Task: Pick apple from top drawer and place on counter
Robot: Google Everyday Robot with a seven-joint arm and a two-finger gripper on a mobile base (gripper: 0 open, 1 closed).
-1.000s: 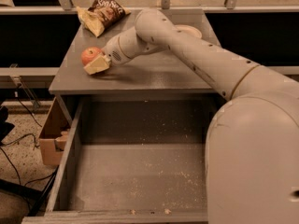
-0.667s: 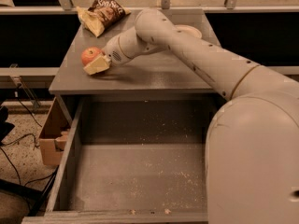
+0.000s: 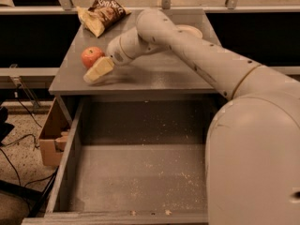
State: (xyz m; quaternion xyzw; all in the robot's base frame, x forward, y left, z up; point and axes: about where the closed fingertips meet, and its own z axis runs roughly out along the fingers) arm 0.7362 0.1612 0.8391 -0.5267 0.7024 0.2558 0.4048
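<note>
Camera view: round red apple [image 3: 91, 56] on smooth grey counter [image 3: 164, 76], just beside cream tool [image 3: 97, 71], grip unclear

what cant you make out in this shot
All in the camera view:
- the gripper, low over the counter beside the apple: contact with the apple too blurred to tell
- the bowl: mostly hidden behind the arm
- the top drawer: right side hidden by the robot's body

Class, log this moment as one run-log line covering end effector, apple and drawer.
end effector: low over counter, beside apple | apple: resting on counter | top drawer: open, no apple inside
</note>
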